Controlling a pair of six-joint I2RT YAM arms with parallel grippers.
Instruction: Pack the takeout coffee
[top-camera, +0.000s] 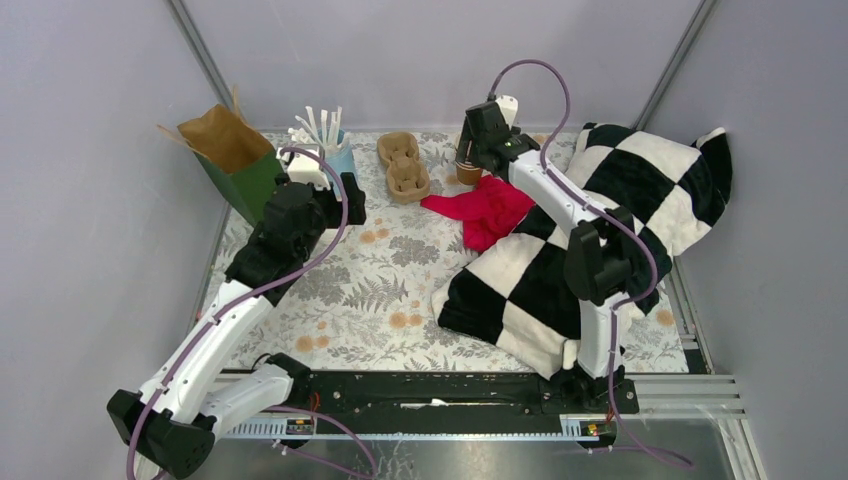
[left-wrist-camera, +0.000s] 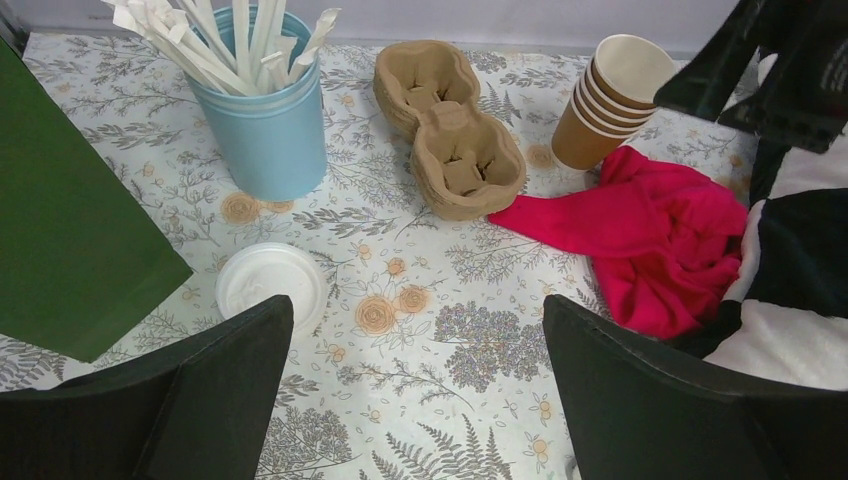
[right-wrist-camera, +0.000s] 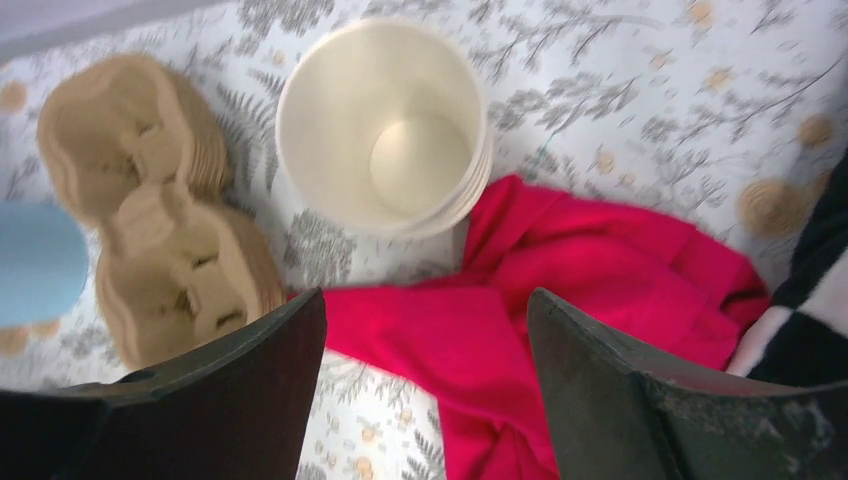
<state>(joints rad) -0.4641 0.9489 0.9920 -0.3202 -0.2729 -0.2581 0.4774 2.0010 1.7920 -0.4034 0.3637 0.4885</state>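
Oddly, I can't spot a takeout coffee with its lid on anywhere on the counter (left-wrist-camera: 450, 350); if one is here, it's hidden from where I look. What does show is its makings. A stack of lidless cups (right-wrist-camera: 385, 120) stands upright, mouth up, at the far edge of the red cloth (right-wrist-camera: 560, 280). The right gripper (right-wrist-camera: 425, 310) hangs over that cloth with its jaws spread and nothing between them, the stack just ahead of the tips. A loose white lid (left-wrist-camera: 270, 285) lies flat beside the green bag (left-wrist-camera: 70, 230), just ahead of the left gripper (left-wrist-camera: 417, 310), whose jaws are also spread wide and empty. The cup carrier (left-wrist-camera: 450, 130) sits between the two arms. I'd judge the right arm nearer the cups and the left nearer the lid.
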